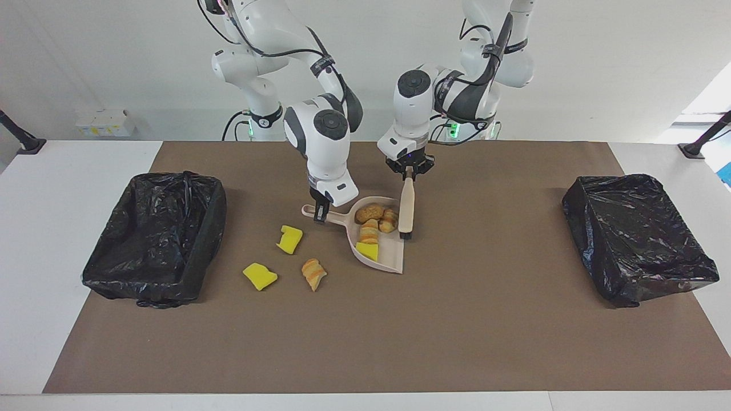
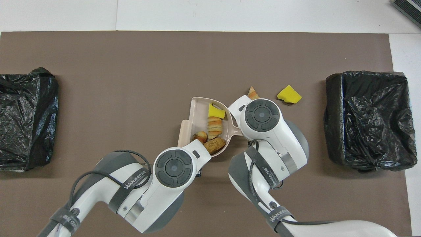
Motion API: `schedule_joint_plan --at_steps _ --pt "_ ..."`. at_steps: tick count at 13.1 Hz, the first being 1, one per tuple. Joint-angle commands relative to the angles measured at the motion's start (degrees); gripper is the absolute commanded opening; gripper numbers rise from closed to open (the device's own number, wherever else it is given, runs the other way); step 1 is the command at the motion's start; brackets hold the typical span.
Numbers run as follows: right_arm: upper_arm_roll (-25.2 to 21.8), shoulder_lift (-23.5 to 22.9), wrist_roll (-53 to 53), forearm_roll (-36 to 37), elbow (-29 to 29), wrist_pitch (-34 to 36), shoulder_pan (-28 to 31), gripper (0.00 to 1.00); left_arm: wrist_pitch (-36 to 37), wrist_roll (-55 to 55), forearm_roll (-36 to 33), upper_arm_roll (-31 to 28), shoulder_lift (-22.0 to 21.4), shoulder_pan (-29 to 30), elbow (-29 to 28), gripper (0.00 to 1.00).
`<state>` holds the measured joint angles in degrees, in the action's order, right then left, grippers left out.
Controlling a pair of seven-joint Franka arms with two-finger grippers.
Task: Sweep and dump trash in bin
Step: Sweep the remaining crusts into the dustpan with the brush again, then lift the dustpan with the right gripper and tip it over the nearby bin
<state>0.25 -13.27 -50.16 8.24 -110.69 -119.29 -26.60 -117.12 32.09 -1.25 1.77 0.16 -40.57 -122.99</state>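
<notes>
A brown paper mat (image 1: 457,319) covers most of the white table (image 1: 51,188). At each end of it sits a box-shaped bin lined with crinkled, glossy black plastic: one bin (image 1: 157,237) at the right arm's end, the other bin (image 1: 637,237) at the left arm's end.

Both arms bend down over the middle of the mat. The right arm folds at the elbow with its wrist pointing steeply down; the right gripper (image 1: 321,212) is clamped on the handle of a smooth beige plastic dustpan (image 1: 391,257), whose pan rests on the mat with its straight open lip toward the left arm's end. The left arm hangs its wrist almost vertically; the left gripper (image 1: 408,176) is closed tight on the top of a slim beige brush (image 1: 406,211), which slants down, away from the robots, with its dark bristle end at the pan's lip.

Four pieces of trash lie in the pan: a rounded brown bread lump (image 1: 369,213), a small ridged croissant piece (image 1: 389,221) just beside the brush, a striped croissant piece (image 1: 369,232), and a yellow sponge chunk (image 1: 367,251). On the mat, between dustpan and the right arm's bin, lie a loose croissant piece (image 1: 313,273) and two porous yellow sponge chunks, one (image 1: 290,238) nearer the robots than the other (image 1: 260,275).
</notes>
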Motion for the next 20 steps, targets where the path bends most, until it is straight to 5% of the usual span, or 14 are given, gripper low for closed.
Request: schedule_joint_plan --at_steps 1,4,11,15,20 --pt "0.5 0.6 -1.0 0.2 3.2 4.5 1.3 0.00 5.9 -0.8 -1.1 -0.3 -1.6 1.7 3.8 0.00" --pt "0.3 3.8 -1.2 -0.2 3.3 8.1 2.9 0.00 10.1 -0.9 -1.1 -0.3 -5.8 4.5 5.7 0.00" --pt "-0.2 15.5 -5.4 -0.2 3.3 15.7 16.0 0.00 10.1 -0.4 0.3 -0.3 -7.5 5.9 3.0 0.00" --pt "-0.7 17.9 -12.7 0.4 4.9 16.1 28.7 0.00 0.7 0.7 5.9 0.2 -10.7 4.2 -5.7 0.00" --pt "-1.3 16.1 -13.3 2.0 6.9 13.6 39.9 0.00 -13.5 13.3 6.7 0.3 -10.8 -8.2 -16.7 0.00"
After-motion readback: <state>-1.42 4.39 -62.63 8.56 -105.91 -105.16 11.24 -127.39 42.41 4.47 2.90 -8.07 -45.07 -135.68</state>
